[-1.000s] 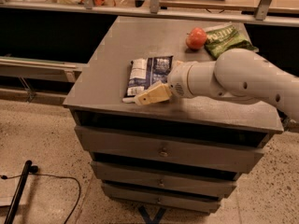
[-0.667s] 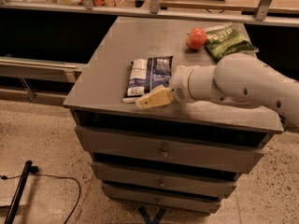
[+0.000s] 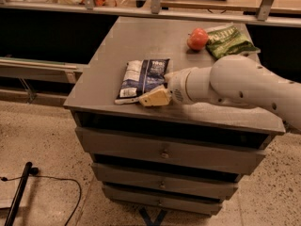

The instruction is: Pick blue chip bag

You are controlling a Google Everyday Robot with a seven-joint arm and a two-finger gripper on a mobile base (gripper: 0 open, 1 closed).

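The gripper has sunk a little toward the counter's front edge since a second ago. The blue chip bag has shifted a little to the left and turned slightly; the apple and the green chip bag lie where they did.

The blue chip bag lies flat near the front edge, left of centre, its long axis running front to back and its near end just short of that edge. The gripper's tan tip sits at the bag's near right corner, touching or just above it; I cannot tell whether the gripper is open or closed. The white arm reaches in from the right, low over the front right part of the counter.

A strip of bare top separates the bag from the left edge, and the back left corner is open. The apple and green chip bag sit together at the back right corner, well apart from the blue bag. Drawers face front below.
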